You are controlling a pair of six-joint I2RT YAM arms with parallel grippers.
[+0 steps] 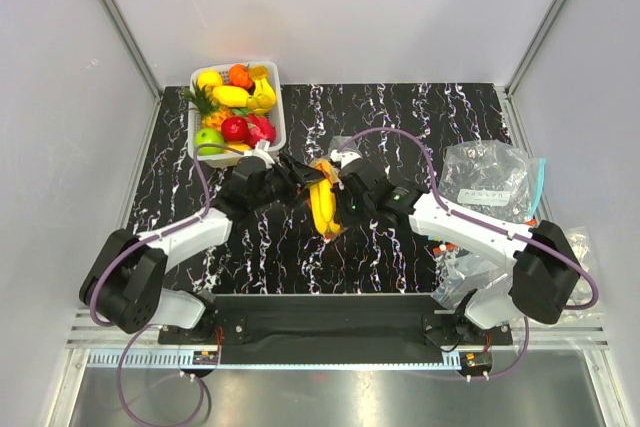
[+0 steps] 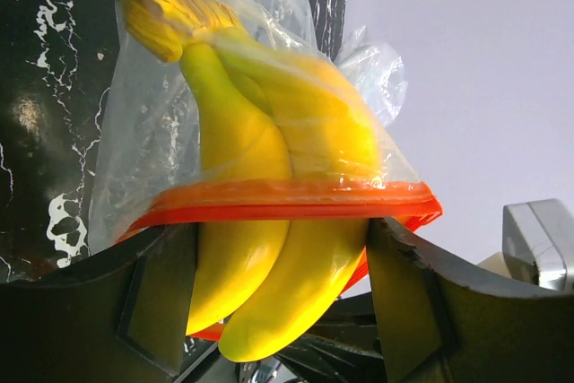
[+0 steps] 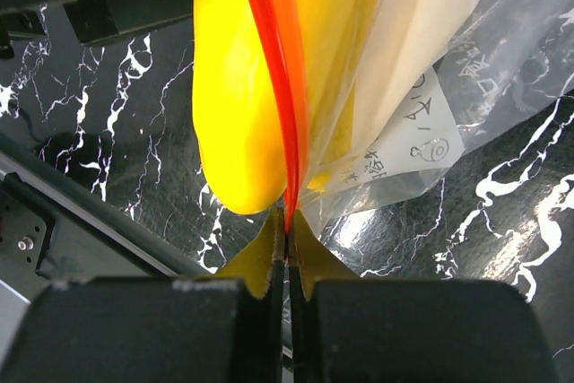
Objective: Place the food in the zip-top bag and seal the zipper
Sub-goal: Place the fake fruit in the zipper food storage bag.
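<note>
Top external view: both arms meet near the middle of the tabletop (image 1: 400, 117), with the banana bunch (image 1: 322, 209) between the left gripper (image 1: 298, 179) and the right gripper (image 1: 345, 187).

Left wrist view: banana bunch partly inside the zip-top bag (image 2: 152, 132), stem end deep in the bag. The blunt ends stick out past the zipper (image 2: 287, 196). Left fingers (image 2: 161, 284) are spread wide, one on each side of the protruding ends, and the bunch fills the gap between them. The zipper strip runs across just above the fingertips, with its two sides parted around the fruit.

Right wrist view: right fingers (image 3: 260, 257) are pressed together, pinching the orange-red zipper at one end of the strip. The white printed patch of the bag faces this camera.

Elsewhere: a white basket (image 1: 283, 117) at the far left corner of the tabletop holds the green apple (image 1: 209, 137), the red apple (image 1: 234, 128) and other toy fruit. A second clear bag (image 1: 485, 182) with a teal strip lies at the right edge.
</note>
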